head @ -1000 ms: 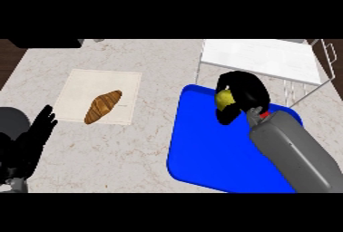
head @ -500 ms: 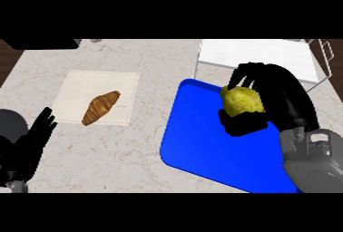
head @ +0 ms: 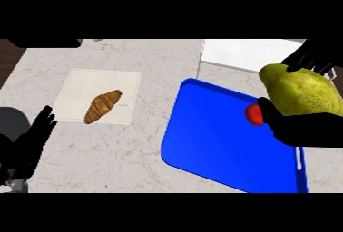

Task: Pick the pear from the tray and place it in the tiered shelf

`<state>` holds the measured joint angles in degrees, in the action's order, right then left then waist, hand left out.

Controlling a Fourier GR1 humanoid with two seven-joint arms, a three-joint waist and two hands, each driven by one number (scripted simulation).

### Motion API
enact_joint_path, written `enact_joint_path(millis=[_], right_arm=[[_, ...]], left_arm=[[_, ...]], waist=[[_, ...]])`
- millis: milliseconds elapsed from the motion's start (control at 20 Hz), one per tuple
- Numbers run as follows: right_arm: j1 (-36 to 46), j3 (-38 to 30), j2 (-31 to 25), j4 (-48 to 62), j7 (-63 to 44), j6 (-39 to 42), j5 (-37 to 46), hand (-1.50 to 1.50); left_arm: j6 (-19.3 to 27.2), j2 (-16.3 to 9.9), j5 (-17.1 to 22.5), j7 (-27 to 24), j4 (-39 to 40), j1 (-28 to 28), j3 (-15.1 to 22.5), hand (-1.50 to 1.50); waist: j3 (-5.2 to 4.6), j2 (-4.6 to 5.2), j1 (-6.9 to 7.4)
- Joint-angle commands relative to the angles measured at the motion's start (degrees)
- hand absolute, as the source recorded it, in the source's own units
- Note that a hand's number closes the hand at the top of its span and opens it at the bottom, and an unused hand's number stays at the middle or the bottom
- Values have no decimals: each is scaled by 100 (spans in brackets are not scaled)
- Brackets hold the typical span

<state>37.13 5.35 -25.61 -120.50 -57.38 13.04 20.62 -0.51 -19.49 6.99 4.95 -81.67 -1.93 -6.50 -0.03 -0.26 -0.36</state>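
**Counter contents, pear lifted**

Marble-patterned counter (head: pixel 147 158), pale with grey veining. Landmark: blue tray (head: pixel 221 145), right of centre.

- Pear (head: pixel 301 93): yellow-green, held above the tray's right edge, close to the viewer and looking large. Off the tray surface.
- Right hand (head: pixel 311 129): black, fingers and thumb curled round the pear from below and behind; grasping it.
- Small red object (head: pixel 254 114): round, at the tray's right side, just beside the right hand; what it is cannot be told.
- Tiered shelf (head: pixel 248 53): white, beyond the tray's far edge.
- Croissant (head: pixel 102 106): on a beige mat (head: pixel 74 81), well left of the tray.
- Left hand (head: pixel 33 142): far left of the tray, fingers straight, released, resting.
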Motion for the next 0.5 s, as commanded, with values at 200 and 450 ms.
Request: enact_joint_path(millis=[200,450], right_arm=[[1307,-789,-576,85,-1017,565,-221,150],[1820,-989,-1288,1005,-618,1019,-225,150]], left_arm=[[-230,-189,84,33,439,462,-267,0],[-169,28,-39,-66,178,155,-83,0]], waist=[[-9,6,2],[-7,5,46]])
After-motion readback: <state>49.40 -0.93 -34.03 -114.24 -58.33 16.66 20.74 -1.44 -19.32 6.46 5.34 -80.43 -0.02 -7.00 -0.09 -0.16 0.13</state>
